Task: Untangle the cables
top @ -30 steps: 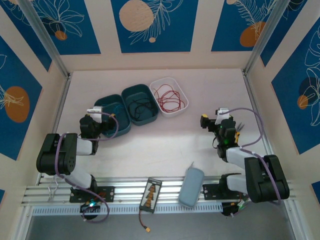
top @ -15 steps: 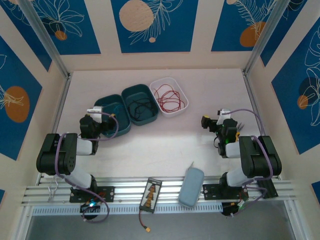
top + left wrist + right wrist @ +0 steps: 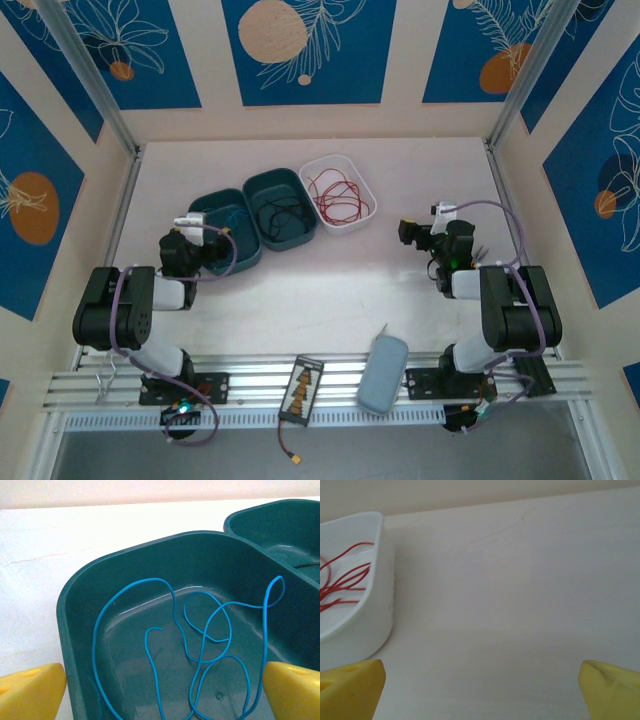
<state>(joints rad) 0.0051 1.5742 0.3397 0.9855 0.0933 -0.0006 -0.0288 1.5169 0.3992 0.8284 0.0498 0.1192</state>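
**Since each colour sits in its own tray, sorting looks approx done**

Though we can't rule out a knot inside a tray, we judge the untangling to be at its last step: blue cable [image 3: 202, 639] lies in loose loops in the left teal tray [image 3: 80, 615], black cable [image 3: 280, 212] in the middle teal tray [image 3: 265, 188], red cable [image 3: 335, 197] in the white tray [image 3: 312, 172]. Left tool [image 3: 161, 692] stands wide open w/ nothing btw its yellow fingertips [image 3: 30, 690], low at the near rim of the blue cable's tray. Right tool [image 3: 480, 690] is likewise spread wide & empty, over bare worktop [image 3: 520, 580] just beside the white tray.

Next move, in our view: either take both arms to rest or, if the blue loops count as tangled, send the left tool down into the tray to pinch one strand only. The wire is very thin, so the fingers must close right up, & any lift should be slow so loops don't snag.

Writing: we read no brand or label; the dark board [image 3: 300, 388] on the front rail [image 3: 240, 372] carries orange marks too small to make out
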